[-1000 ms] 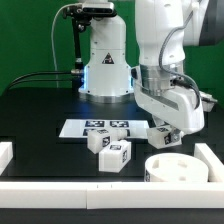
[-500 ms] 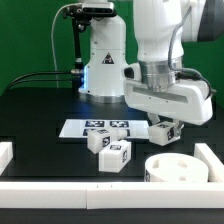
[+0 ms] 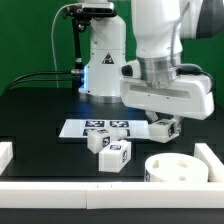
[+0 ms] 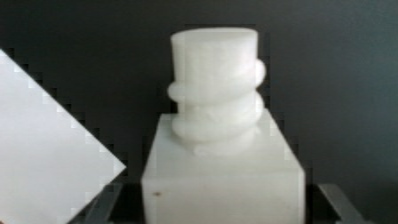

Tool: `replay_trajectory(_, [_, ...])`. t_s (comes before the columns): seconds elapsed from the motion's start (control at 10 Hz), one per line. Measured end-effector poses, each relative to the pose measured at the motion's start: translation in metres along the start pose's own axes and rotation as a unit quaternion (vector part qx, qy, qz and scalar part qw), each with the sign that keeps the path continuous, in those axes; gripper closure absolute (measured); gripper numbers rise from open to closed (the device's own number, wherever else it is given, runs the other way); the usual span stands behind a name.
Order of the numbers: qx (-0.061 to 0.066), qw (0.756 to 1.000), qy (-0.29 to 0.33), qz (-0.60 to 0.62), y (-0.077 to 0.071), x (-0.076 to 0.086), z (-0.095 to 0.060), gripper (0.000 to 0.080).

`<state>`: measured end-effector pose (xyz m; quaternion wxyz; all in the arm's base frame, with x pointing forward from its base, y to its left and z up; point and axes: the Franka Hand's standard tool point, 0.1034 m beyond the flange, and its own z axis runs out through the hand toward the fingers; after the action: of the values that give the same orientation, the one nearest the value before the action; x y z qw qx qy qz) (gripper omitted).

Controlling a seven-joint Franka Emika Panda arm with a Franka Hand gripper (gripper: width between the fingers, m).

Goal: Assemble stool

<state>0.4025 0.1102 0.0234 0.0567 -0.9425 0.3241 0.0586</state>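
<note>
A white stool leg (image 4: 217,130) filled the view: a square block, a rounded collar, then a cylindrical peg. Behind it lay the black table (image 4: 338,60) and a slanted flat white surface (image 4: 45,150).

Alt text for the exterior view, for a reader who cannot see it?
The robot's gripper holds a tagged stool leg low over the black table, beside the marker board. A second leg, a third leg and the round seat lie nearer the camera.

Legs: we see two chunky white plastic legs (image 3: 98,142) before the thin white marker board (image 3: 77,129).
Seat: round white disc seat (image 3: 172,168), exterior view's right of them.
</note>
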Motion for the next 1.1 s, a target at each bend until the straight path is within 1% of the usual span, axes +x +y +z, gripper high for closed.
replay_trajectory(0.1, [-0.012,0.995,0.002,-0.098,-0.006,-0.008,0.002,0.0466])
replay_trajectory(0.2, [-0.018,0.980,-0.003,-0.199,-0.002,-0.007,0.007,0.0466])
replay_trajectory(0.3, [-0.022,0.973,-0.006,-0.230,0.001,-0.008,0.012,0.0466])
replay_trajectory(0.4, [-0.025,0.968,-0.006,-0.249,0.000,-0.010,0.013,0.0466])
replay_trajectory(0.5, [-0.025,0.969,-0.005,-0.248,0.000,-0.009,0.013,0.0466])
replay_trajectory(0.6, [-0.025,0.969,-0.006,-0.247,0.001,-0.009,0.013,0.0289])
replay_trajectory(0.7, [-0.027,0.969,-0.018,-0.243,0.002,-0.010,0.012,0.0289])
replay_trajectory(0.8, [-0.027,0.971,-0.034,-0.235,0.001,-0.005,0.006,0.0194])
replay_trajectory(0.9, [-0.025,0.973,-0.056,-0.224,-0.001,0.005,-0.003,0.0163])
replay_trajectory(1.0, [-0.032,0.971,-0.115,-0.207,-0.004,0.010,-0.015,0.0163])
replay_trajectory(1.1, [-0.048,0.968,-0.143,-0.200,-0.017,0.015,-0.022,0.0152])
